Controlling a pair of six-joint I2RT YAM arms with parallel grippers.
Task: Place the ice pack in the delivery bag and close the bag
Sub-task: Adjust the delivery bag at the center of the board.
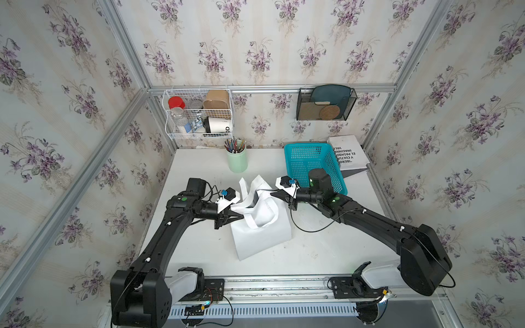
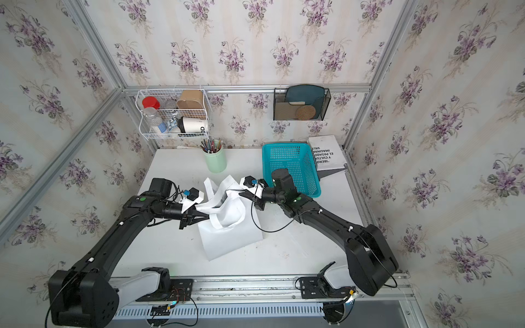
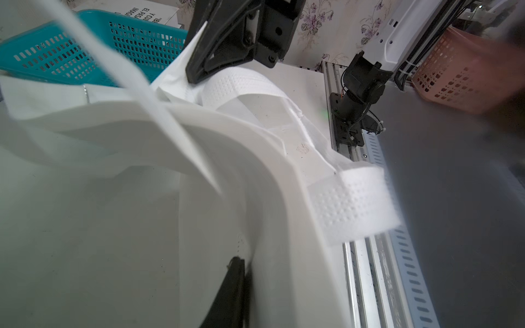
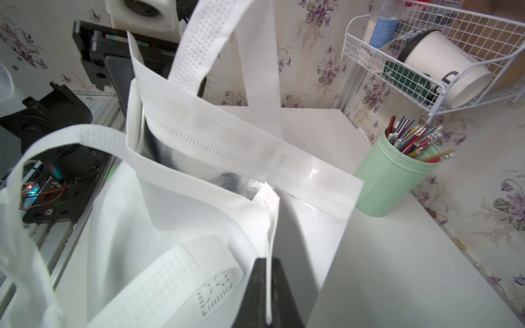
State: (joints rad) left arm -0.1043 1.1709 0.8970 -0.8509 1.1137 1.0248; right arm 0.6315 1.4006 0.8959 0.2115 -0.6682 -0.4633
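delivery bag [image 1: 261, 238]: white, mid counter [image 1: 196, 244], between the two arms; base on the counter, mouth raised toward the rear wall and partly open.
foil lining [image 4: 233, 181]: silver, shows inside the mouth in the right wrist view.
loop handles: one flops over the bag's front face [image 1: 264, 226], the other sticks up at the rear [image 4: 199, 42].
right gripper [image 1: 274, 194]: at the bag's rim on the basket side; fingers [image 4: 255, 284] clenched, a thin edge of the rim pinched between them.
left gripper [image 1: 240, 217]: at the opposite side of the bag, tips against the fabric; fingers [image 3: 234, 284] close together, can't tell if they grip the bag or have let it go. Left wrist view is blurred.
turquoise basket [image 1: 308, 146]: rear right of the counter, behind the right arm, apart from the bag.
book [image 1: 350, 153]: white, black lettering, just beside the basket at the right wall.
green cup [image 1: 237, 162]: full of pencils, rear centre, near the bag's mouth but not touching.
wire rack [image 1: 170, 133]: white, on the rear wall, holds jars and a paper cup.
mesh holder [image 1: 325, 115]: black, on the rear wall.
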